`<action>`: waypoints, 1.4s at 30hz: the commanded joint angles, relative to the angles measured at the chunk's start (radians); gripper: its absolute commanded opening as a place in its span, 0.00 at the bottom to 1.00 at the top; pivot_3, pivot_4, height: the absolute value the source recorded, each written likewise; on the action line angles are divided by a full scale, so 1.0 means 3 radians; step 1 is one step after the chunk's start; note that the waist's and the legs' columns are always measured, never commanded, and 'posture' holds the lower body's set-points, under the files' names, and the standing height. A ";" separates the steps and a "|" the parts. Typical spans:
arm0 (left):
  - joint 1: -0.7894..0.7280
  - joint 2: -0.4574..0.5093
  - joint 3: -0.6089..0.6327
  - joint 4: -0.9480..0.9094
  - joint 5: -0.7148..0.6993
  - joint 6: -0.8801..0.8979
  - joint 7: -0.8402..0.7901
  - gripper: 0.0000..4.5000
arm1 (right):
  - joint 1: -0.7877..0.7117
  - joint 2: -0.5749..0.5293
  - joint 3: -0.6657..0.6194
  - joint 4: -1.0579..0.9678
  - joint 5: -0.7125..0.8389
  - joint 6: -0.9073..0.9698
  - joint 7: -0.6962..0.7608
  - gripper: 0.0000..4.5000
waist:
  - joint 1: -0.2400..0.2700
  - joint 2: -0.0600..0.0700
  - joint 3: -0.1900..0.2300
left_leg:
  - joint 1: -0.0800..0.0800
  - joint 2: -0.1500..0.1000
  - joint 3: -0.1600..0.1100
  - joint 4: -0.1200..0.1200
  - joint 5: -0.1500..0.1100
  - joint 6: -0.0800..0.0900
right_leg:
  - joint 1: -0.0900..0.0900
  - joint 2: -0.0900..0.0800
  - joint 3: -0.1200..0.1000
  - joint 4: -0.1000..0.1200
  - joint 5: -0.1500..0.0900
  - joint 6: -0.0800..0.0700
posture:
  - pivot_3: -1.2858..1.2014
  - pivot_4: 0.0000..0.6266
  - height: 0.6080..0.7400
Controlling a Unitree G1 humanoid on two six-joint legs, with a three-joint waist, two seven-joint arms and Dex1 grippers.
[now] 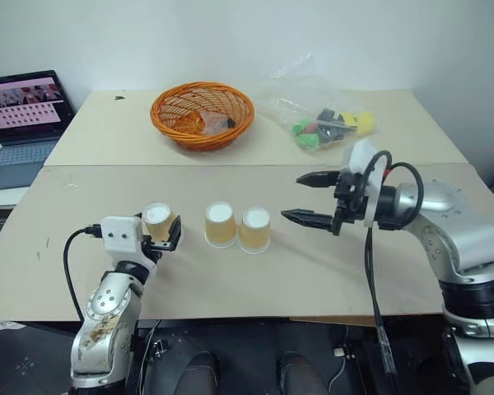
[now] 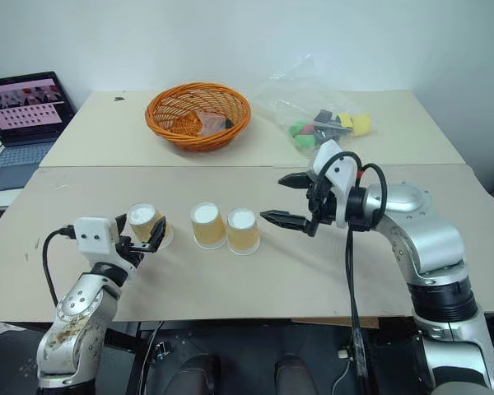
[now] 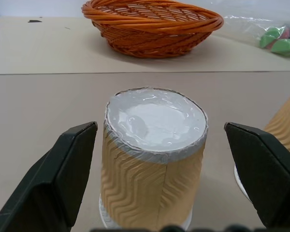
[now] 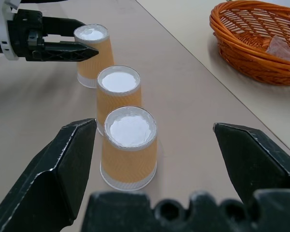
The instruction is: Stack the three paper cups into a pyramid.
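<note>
Basket (image 1: 202, 115) holds small scraps; paper cups (image 1: 220, 224) stand inverted.

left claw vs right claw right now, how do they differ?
1. The left claw brackets the leftmost paper cup; the right claw has no cup between its fingers and sits apart from the rightmost cup.
2. The left claw is low by the table; the right claw is higher above it.
3. The left claw points away from the robot; the right claw points toward the robot's left.
Shared: both open, holding nothing.
</note>
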 commanded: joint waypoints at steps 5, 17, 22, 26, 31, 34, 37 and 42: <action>-0.0189 0.0100 0.0016 0.0135 0.0023 -0.0026 -0.0068 1.00 | 0.0011 -0.0057 -0.0159 -0.0164 0.0134 -0.0007 -0.0068 0.99 | 0.0013 0.0000 0.0000 | -0.0001 0.0000 -0.0001 0.0000 0.0000 0.0000 | 0.0000 0.0000 -0.0001 -0.0001 0.0000 0.0000 | 0.52 0.24 1.00; -0.0256 0.0116 0.0037 0.0169 -0.0003 0.0012 -0.0069 0.86 | 0.0028 -0.0063 -0.0130 -0.0153 0.0173 -0.0040 -0.0140 1.00 | 0.0021 0.0000 0.0000 | -0.0002 0.0000 -0.0001 0.0000 0.0000 0.0000 | 0.0000 0.0000 -0.0001 -0.0001 0.0000 0.0000 | 0.52 0.24 1.00; -0.0282 0.0128 0.0030 0.0193 0.0006 0.0034 -0.0070 0.58 | 0.0050 -0.0058 -0.0125 -0.0160 0.0172 -0.0045 -0.0164 1.00 | 0.0027 0.0000 0.0000 | -0.0001 0.0000 -0.0001 0.0000 0.0000 0.0000 | 0.0000 0.0000 -0.0001 0.0000 0.0000 0.0000 | 0.52 0.24 1.00; -0.0395 0.0140 0.0055 0.0264 -0.0002 0.0022 -0.0070 0.58 | 0.0057 -0.0062 -0.0139 -0.0162 0.0165 -0.0047 -0.0189 1.00 | 0.0038 0.0000 0.0000 | -0.0001 0.0000 -0.0001 0.0000 0.0000 0.0000 | 0.0000 0.0000 -0.0001 0.0000 0.0000 0.0000 | 0.52 0.24 1.00; -0.1013 0.0251 0.0138 0.0563 -0.0071 -0.0004 -0.0136 0.58 | 0.0071 -0.0041 -0.0097 -0.0141 0.0106 -0.0073 -0.0252 1.00 | 0.0051 -0.0003 0.0002 | -0.0003 -0.0001 -0.0002 0.0002 0.0000 0.0000 | -0.0001 0.0000 -0.0002 0.0001 0.0000 0.0000 | 0.52 0.24 1.00; -0.1630 0.0540 0.0125 0.0896 -0.0205 0.0070 -0.0498 0.58 | 0.0065 0.0000 -0.0069 -0.0118 0.0069 -0.0079 -0.0332 1.00 | 0.0052 -0.0007 0.0004 | -0.0007 -0.0001 -0.0005 0.0004 0.0001 -0.0001 | -0.0002 0.0000 -0.0005 0.0001 0.0000 0.0001 | 0.52 0.24 1.00; -0.2309 0.0846 0.0083 0.1343 -0.0576 0.0309 -0.1197 0.58 | 0.0075 0.0050 -0.0007 -0.0056 -0.0016 -0.0118 -0.0412 1.00 | 0.0050 -0.0009 0.0005 | -0.0012 -0.0003 -0.0004 0.0004 0.0001 -0.0001 | -0.0005 -0.0001 -0.0005 -0.0002 0.0000 0.0001 | 0.52 0.24 1.00; -0.3293 0.1119 0.0090 0.2116 -0.1381 0.0996 -0.2535 0.58 | 0.0124 0.0117 0.0018 0.0029 -0.0130 -0.0175 -0.0518 1.00 | 0.0028 -0.0009 0.0006 | -0.0016 -0.0002 -0.0004 0.0003 0.0001 -0.0001 | -0.0009 0.0000 -0.0007 -0.0003 -0.0001 0.0003 | 0.52 0.24 1.00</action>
